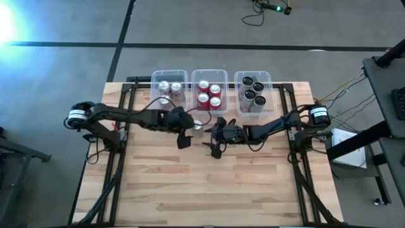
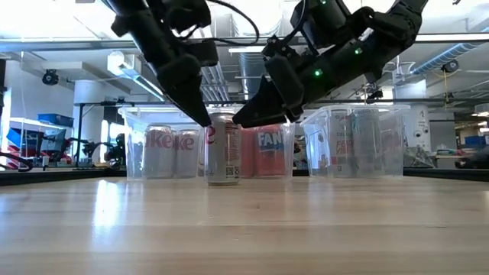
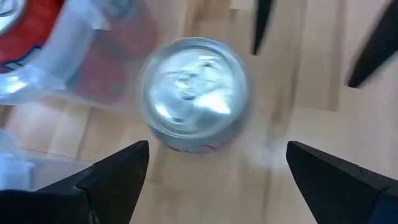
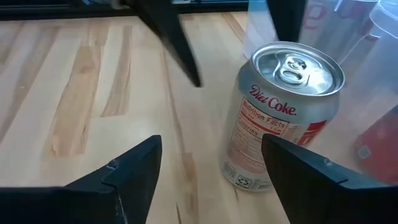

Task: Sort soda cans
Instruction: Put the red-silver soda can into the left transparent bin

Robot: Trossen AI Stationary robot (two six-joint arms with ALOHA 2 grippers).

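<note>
Silver can (image 2: 222, 149) upright on table (image 2: 244, 229); left claw (image 3: 211, 171) released; right claw (image 4: 208, 171) released

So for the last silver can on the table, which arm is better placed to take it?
Left, probably. The left gripper hangs open right over the silver can, its top centred in the left wrist view, and the silver cans' bin is on its side. The right gripper is open too, but beside the can.

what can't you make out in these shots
- Silver can on the table: whether the left gripper touches it; the left wrist view is blurred.
- Cans in the left bin: the count; the left arm crosses the bin's near end in the high view.
- Black cans: labels too small in the high view, hazy through plastic in the low view.
</note>
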